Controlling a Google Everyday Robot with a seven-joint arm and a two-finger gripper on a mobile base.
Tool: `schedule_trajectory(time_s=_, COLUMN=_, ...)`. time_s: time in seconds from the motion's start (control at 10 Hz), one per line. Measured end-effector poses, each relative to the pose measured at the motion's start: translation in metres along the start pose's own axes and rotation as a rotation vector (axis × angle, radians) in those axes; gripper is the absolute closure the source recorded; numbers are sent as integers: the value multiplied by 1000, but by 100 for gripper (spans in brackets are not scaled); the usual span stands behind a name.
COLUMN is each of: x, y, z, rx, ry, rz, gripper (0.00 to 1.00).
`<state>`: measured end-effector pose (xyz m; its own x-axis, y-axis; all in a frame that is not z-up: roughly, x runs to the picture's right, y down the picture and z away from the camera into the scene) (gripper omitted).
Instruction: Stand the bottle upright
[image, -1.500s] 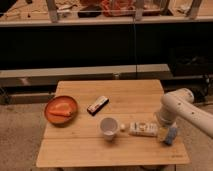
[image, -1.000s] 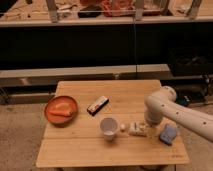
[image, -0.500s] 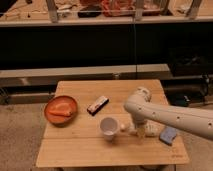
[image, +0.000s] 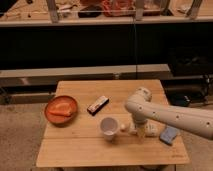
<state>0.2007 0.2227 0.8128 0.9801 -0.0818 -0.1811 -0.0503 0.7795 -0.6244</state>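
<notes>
Whitish bottle (image: 148, 131) lies beside the white cup (image: 108, 126), jaws poised at it, their state untellable.

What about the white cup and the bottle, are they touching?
Cannot tell. In the camera view the cap of the bottle lies close beside the white cup, neither gap nor contact plain. The gripper is over the bottle.

I see the arm (image: 170, 116) in from 3 o'clock, jaws down at the bottle (image: 149, 131) | bottle on its side on the counter (image: 100, 150), cap toward 9 o'clock, near the white cup (image: 108, 127) | blue block (image: 169, 135) at bottle's 3 o'clock | orange bowl (image: 61, 109) at counter's 9 o'clock
</notes>
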Motion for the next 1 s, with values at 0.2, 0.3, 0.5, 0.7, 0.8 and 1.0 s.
schedule_trajectory(time_s=0.2, x=1, y=1, z=2, rx=-6, ry=-4, rz=-7, gripper=20)
schedule_trajectory(time_s=0.3, x=0, y=3, z=4, rx=-10, ry=-7, rz=-13, gripper=20)
schedule_trajectory(time_s=0.5, x=-2, y=3, z=6, rx=-14, ry=-17, rz=-16, gripper=20)
schedule_trajectory(time_s=0.7, x=-3, y=5, z=9, rx=-18, ry=-28, rz=-18, gripper=20)
schedule_trajectory(time_s=0.8, x=-3, y=6, z=10, rx=-19, ry=-29, rz=-21, gripper=21)
schedule_trajectory(time_s=1.0, x=-5, y=5, z=11, rx=-16, ry=-26, rz=-29, gripper=37)
